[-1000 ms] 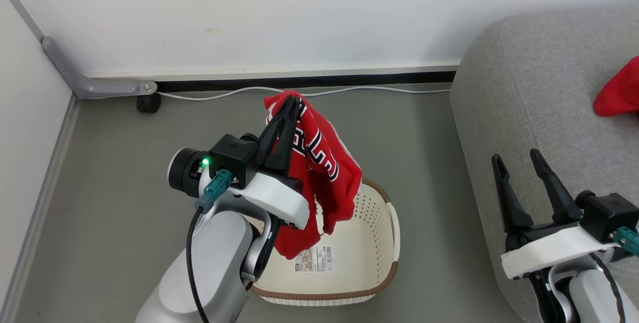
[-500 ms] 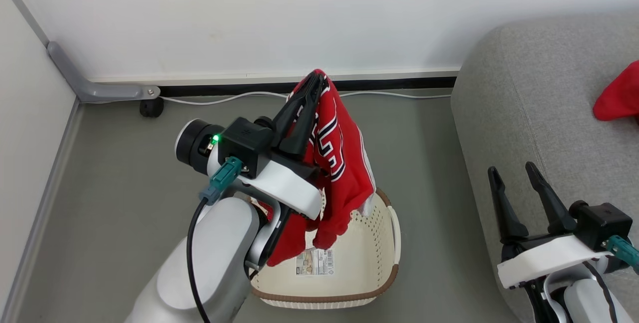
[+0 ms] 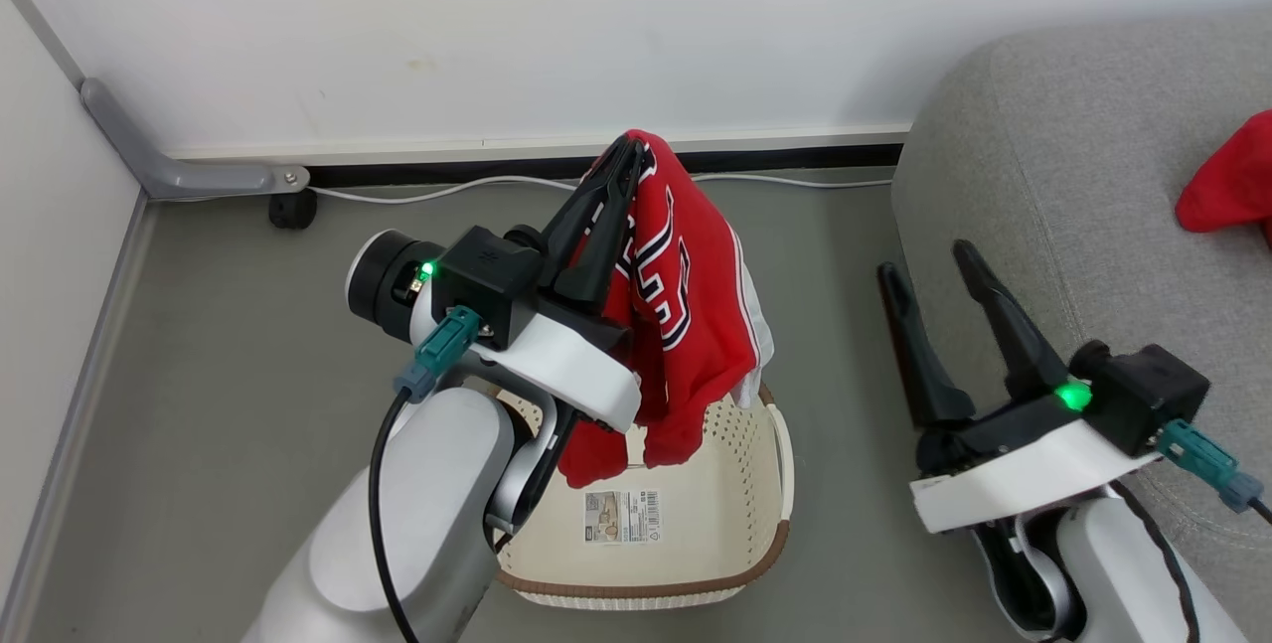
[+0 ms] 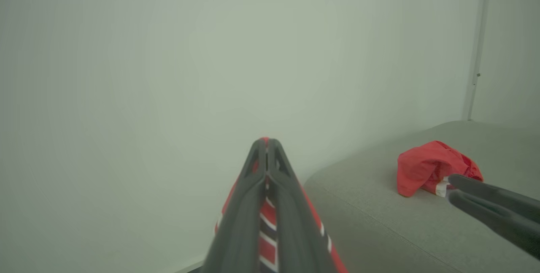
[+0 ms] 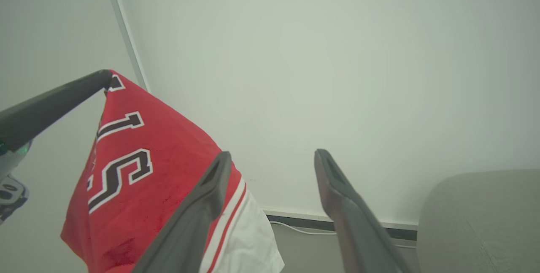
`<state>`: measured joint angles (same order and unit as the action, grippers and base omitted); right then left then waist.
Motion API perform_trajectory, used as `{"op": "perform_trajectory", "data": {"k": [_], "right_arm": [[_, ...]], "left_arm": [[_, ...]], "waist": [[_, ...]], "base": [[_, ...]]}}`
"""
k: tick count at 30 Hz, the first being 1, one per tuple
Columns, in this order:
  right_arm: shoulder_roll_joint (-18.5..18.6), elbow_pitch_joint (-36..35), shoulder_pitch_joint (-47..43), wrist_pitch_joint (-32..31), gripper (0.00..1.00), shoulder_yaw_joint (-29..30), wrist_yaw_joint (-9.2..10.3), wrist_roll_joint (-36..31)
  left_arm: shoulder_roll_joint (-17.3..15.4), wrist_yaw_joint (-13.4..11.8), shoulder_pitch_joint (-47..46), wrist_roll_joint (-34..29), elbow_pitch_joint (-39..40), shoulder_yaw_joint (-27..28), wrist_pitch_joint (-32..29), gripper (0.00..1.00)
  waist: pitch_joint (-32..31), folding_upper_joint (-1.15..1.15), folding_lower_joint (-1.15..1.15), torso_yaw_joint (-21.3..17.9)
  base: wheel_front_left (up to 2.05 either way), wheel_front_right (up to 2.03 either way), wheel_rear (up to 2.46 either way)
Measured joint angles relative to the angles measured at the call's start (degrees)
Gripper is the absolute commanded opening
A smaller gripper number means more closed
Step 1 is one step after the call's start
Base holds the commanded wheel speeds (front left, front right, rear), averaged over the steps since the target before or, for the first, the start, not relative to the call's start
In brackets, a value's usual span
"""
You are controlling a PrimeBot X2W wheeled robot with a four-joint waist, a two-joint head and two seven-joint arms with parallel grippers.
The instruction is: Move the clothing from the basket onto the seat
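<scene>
Step judged: jersey (image 3: 696,305) clamped in left pincer (image 3: 628,144), hung above basket (image 3: 740,534) beneath. Right pincer (image 3: 924,260) held wide, empty. Next: handover to right pincer called for.

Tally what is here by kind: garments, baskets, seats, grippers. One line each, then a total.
Red garments: 2, the jersey pinched in the left gripper and the plain garment lying on the seat
Baskets: 1, the basket on the floor
Seats: 1
Grippers: 2, the right gripper open
Total: 6
</scene>
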<state>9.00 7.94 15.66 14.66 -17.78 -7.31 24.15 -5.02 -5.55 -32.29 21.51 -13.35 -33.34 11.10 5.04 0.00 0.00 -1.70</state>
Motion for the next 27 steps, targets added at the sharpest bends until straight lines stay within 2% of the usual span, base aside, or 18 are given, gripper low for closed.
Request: {"op": "perform_trajectory", "data": {"k": [6,11,21,27], "right_arm": [[0.6,-3.6,4.5,0.0,1.0,-11.8,0.0,2.1],[1.2,-1.1,7.8,0.0,1.0,-19.5,0.0,2.5],[-0.9,10.5,10.9,0.0,1.0,-25.4,0.0,2.0],[-2.4,17.6,13.2,0.0,1.0,-26.3,0.0,1.5]], "left_arm": [[0.3,0.0,-0.3,0.3,-0.7,-0.7,0.1,0.0],[0.5,0.0,-1.2,0.3,-1.3,-1.1,0.5,0.0],[0.9,0.5,-1.4,0.5,-2.5,-2.5,0.8,0.0],[1.4,1.0,-2.3,1.4,-2.8,-3.4,1.1,0.0]], "waist": [[-0.1,0.0,0.0,0.1],[0.1,0.0,0.0,0.3],[0.3,0.0,0.0,1.4],[0.2,0.0,0.0,2.3]], "base": [[0.0,0.0,0.0],[0.0,0.0,0.0],[0.0,0.0,0.0],[0.0,0.0,0.0]]}}
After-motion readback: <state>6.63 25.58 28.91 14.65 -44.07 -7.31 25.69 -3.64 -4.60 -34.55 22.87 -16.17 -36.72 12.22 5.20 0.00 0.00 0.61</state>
